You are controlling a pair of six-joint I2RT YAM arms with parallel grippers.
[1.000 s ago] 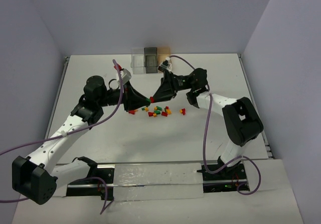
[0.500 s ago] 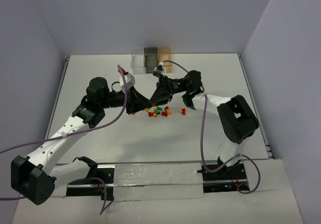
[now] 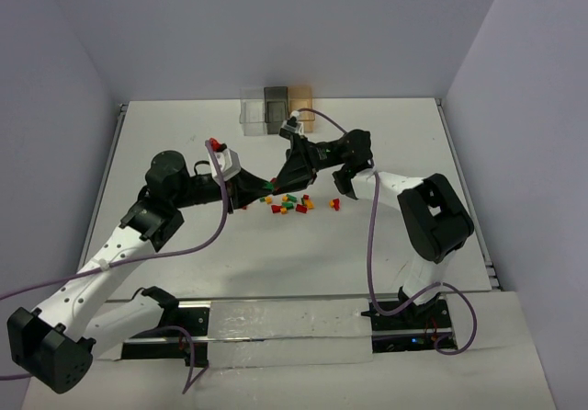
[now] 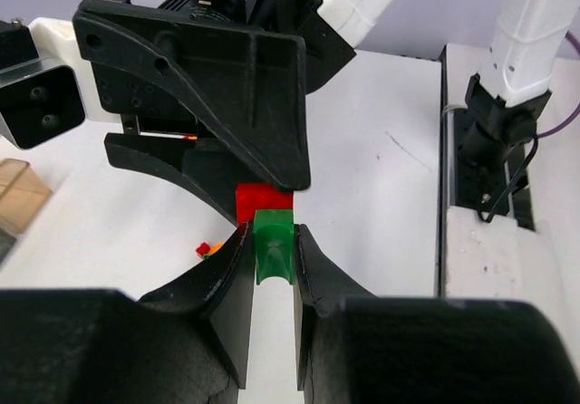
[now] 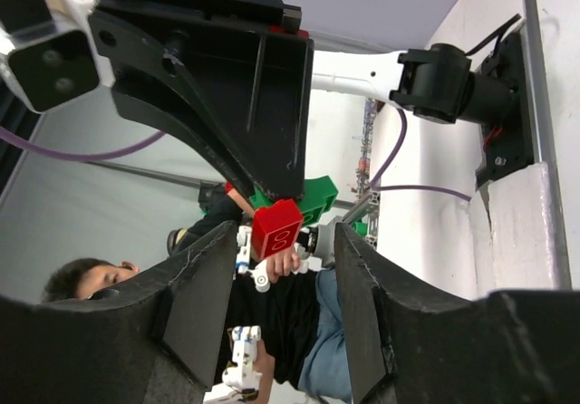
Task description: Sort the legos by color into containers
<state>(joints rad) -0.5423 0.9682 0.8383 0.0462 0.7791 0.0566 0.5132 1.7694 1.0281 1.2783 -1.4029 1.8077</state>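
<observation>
My left gripper [image 3: 266, 187] is shut on a green lego [image 4: 274, 252] with a red lego [image 4: 263, 201] stuck to its far end, held above the table. My right gripper [image 3: 279, 179] faces it tip to tip. Its fingers [image 5: 204, 286] stand wide apart on either side of the red lego [image 5: 276, 230] and are not touching it. Several loose red, green and orange-yellow legos [image 3: 292, 204] lie on the table just below both grippers. The clear container [image 3: 251, 111], the dark grey container [image 3: 276, 108] and the orange container [image 3: 304, 105] stand in a row at the far edge.
The right arm's wrist and cable [image 3: 322, 120] hang close in front of the orange container. Loose legos [image 4: 207, 248] show past my left fingers. White walls close the table at the back and sides.
My left gripper has turned but stayed nearly in place. My right gripper has hardly moved. The tips still meet at the red and green legos.
</observation>
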